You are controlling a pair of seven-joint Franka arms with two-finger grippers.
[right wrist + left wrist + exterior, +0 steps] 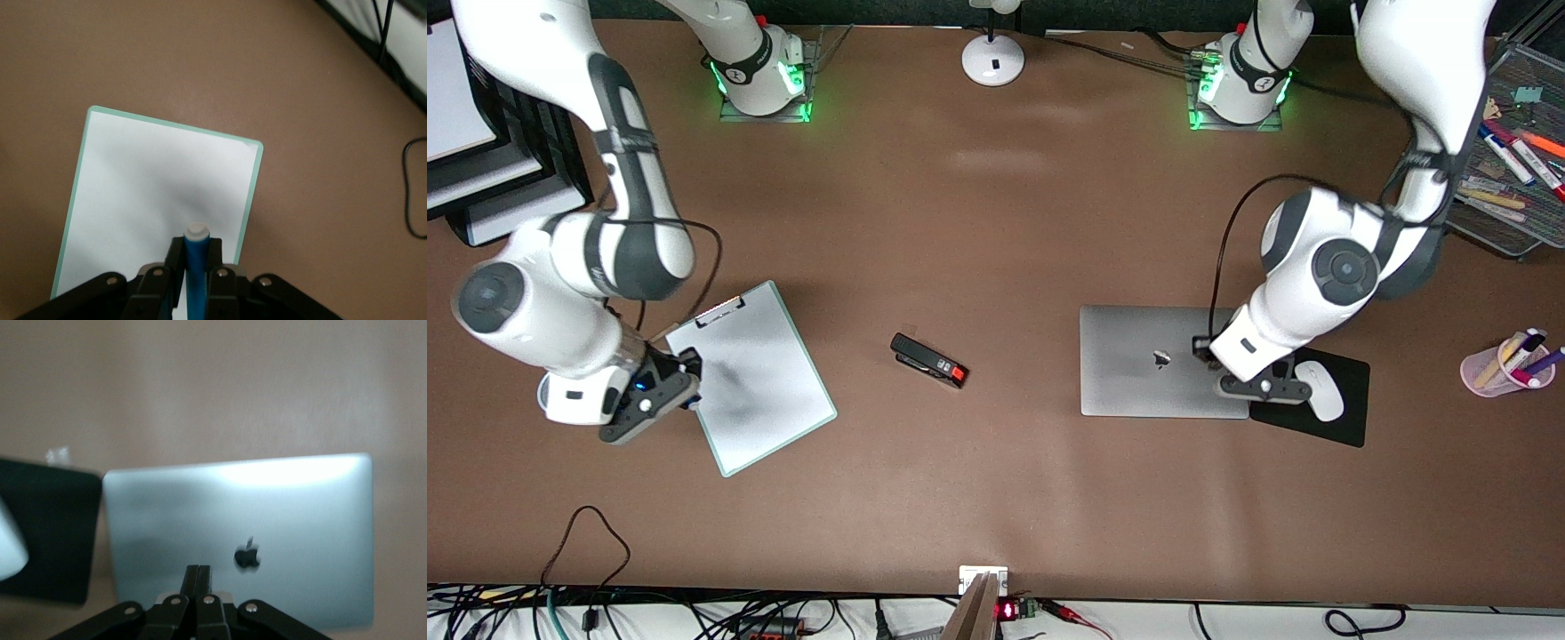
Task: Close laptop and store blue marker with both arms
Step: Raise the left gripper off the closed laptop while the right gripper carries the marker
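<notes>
Nearest the front camera among the loose things, a white clipboard with a mint-green edge and a metal clip (751, 377) lies flat on the brown table (996, 498) toward the right arm's end. The right gripper (685, 380) hangs over that clipboard's edge, its black fingers (175, 261) clamped on the blue marker (196, 273), a slim bright blue barrel with a whitish round end that sticks out past the fingertips; the front view hides the pen under the gripper.

Near the middle of the table rests a small black stapler with a red tip (929, 360), apart from everything else.

Toward the left arm's end lies the laptop (1138, 360), a slim silver-grey slab with its lid fully down and the dark apple logo facing up. The left gripper (1258, 384) is over the laptop's edge beside a black mouse pad (1343, 418) carrying a white mouse (1319, 389); in the left wrist view its fingers (197, 577) are pressed together with nothing between them.

A translucent pink cup of coloured pens (1507, 363) stands by the table edge at that end. Farther from the camera are a black wire tray of markers (1507, 156) and a white round lamp base (992, 59).
</notes>
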